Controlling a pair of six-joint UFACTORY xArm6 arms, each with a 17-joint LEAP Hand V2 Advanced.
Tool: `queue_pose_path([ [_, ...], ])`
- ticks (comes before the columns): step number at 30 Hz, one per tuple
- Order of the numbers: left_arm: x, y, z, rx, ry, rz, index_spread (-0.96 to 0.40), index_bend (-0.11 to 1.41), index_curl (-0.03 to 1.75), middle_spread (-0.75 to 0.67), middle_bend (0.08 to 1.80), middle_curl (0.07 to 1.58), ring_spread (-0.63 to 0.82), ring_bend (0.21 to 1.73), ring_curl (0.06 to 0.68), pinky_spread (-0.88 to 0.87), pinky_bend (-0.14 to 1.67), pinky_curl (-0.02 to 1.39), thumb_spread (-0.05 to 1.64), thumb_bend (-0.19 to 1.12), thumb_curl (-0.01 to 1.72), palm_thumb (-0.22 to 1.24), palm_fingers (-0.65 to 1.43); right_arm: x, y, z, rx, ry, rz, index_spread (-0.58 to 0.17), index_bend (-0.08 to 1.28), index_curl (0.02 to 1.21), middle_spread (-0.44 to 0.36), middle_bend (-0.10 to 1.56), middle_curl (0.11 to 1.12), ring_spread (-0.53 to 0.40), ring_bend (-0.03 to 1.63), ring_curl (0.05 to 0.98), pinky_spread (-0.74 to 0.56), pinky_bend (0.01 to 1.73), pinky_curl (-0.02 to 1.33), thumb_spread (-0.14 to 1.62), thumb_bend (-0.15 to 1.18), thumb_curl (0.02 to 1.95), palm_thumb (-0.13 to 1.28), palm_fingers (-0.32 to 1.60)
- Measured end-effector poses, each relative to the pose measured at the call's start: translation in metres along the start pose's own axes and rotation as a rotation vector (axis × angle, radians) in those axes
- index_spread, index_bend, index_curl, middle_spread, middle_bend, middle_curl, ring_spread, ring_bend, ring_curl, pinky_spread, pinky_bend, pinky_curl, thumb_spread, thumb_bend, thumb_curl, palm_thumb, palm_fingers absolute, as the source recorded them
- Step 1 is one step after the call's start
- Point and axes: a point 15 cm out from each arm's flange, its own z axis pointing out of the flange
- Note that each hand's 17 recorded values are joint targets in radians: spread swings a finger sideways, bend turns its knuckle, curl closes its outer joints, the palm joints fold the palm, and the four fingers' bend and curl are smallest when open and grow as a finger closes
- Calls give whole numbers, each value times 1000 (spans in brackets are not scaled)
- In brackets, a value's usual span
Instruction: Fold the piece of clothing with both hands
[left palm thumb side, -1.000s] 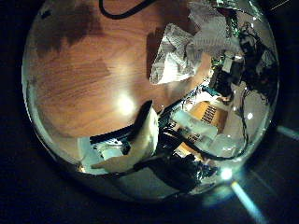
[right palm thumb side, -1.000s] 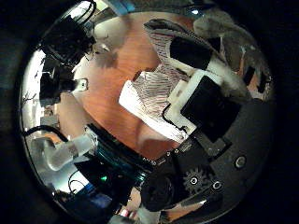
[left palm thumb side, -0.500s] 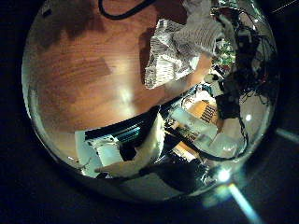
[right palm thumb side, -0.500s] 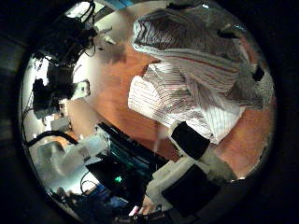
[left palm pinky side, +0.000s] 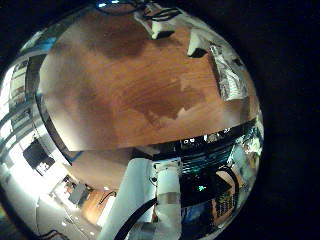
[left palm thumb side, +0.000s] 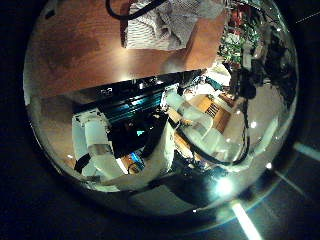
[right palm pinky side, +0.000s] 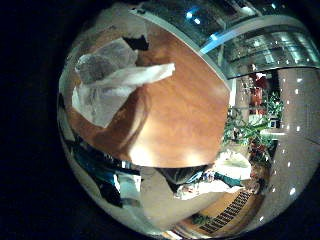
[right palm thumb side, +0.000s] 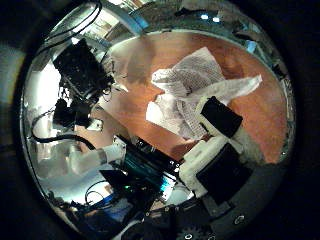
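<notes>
Striped shirt (right palm thumb side: 195, 85) lies crumpled on the wooden table (right palm thumb side: 265, 110), upper centre of right thumb-side view; thin, limp, will sag, so pinch outer hem corners; can't tell either hand's finger state.

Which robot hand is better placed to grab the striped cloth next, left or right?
Probably the right robot hand. In its thumb side palm view the white striped cloth garment lies crumpled on the wooden table close beside that hand's fingers. In the left little finger side palm view the garment sits small, near the view's edge, so it looks farther away.
</notes>
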Motion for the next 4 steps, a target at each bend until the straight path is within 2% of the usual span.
queue_pose_path([
  [4, -8, 16, 4, 6, -18, -13, -106, 217, 482, 178, 166, 268, 360, 538, 201, 439, 272, 332, 1244, -12, 271, 181, 188, 9, 20, -5, -38, -11, 22, -464, 334, 494, -133, 525, 427, -98, 876, 320, 359, 768, 415, 1271, -6, 507, 896, 322],
])
